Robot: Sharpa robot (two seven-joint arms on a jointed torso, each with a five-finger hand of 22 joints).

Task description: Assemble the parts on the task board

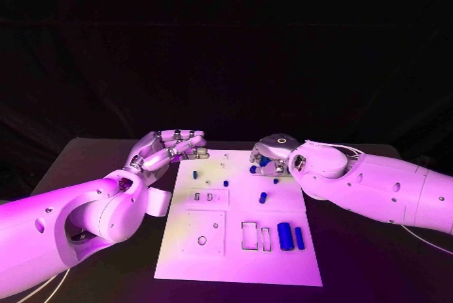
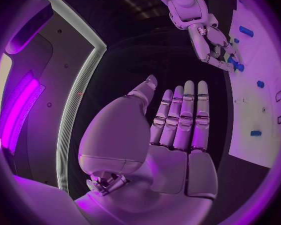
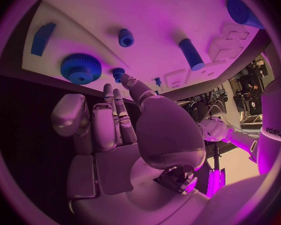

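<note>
The white task board (image 1: 236, 250) lies in the middle of the black table. My right hand (image 1: 275, 152) hovers over its far right corner, fingers pointing down and holding nothing. Just past its fingertips (image 3: 108, 89) are a blue gear (image 3: 81, 68) and a small blue peg (image 3: 118, 74). The gear (image 1: 254, 167) stands on the board beside that hand. My left hand (image 1: 173, 146) hangs by the board's far left corner; its fingers (image 2: 185, 110) are straight with nothing in the palm. More blue parts lie on the board: a short cylinder (image 1: 263, 197) and two long bars (image 1: 285, 236).
Small blue pegs (image 1: 226, 182) stand near the board's far left part. Rectangular slots (image 1: 249, 235) and a round hole (image 1: 202, 240) are cut in the board's near half. Black table (image 1: 85, 159) surrounds the board, with a dark backdrop behind.
</note>
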